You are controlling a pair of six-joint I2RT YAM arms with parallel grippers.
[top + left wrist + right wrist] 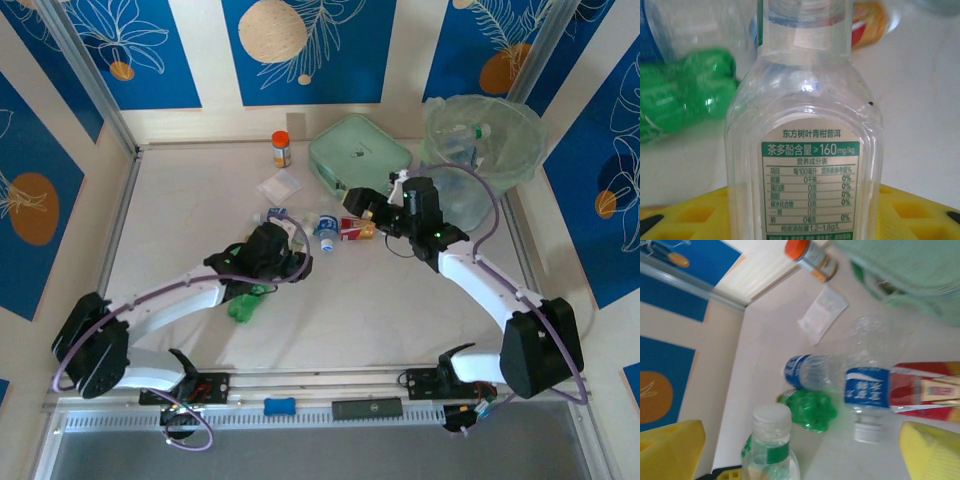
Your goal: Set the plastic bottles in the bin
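The left tool [290,262] is clamped on a clear green-labelled bottle [805,125] near the middle of the table [400,320]. Its yellow pads [685,215] sit low on the smooth, thin wall, so the bottle may pivot or slip free in a lift. The bin [520,150] stands well apart at the far right corner, beyond the right tool [362,207], which hangs wide apart and empty over the other bottles [867,385]. Crossing there risks the arms colliding.
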